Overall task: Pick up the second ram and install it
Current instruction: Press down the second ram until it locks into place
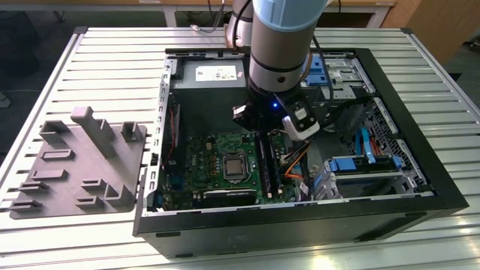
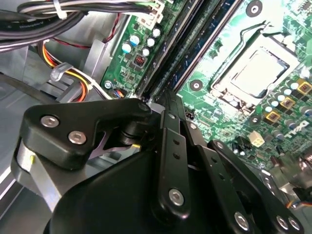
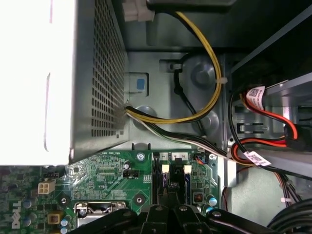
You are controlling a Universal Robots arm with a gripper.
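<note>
Blue and thin, the second ram [image 2: 204, 36] lies along the black slot [image 2: 183, 29] on the green board [image 2: 229, 29], right under the gripper [image 2: 168, 100]. Its fingers [image 2: 171, 114] look clenched together. This seems to be the pushing-in step, which needs a straight, even press.

A: What finish did the arm [image 1: 279, 39] carry in the exterior view?

B: Its cylindrical link was silver-grey metal with a pale blue cap at the joint. A small blue indicator light [image 1: 275, 104] glowed on the black wrist section below it, and a white-and-black camera module [image 1: 300, 122] was mounted at the side.

A: And the gripper [image 2: 168, 161]?

B: In the second wrist view it was matte black, built of flat linkage bars pinned with round silver screws [image 2: 176, 196]. A rounded black link [image 2: 73, 131] carried two further screw heads.
</note>
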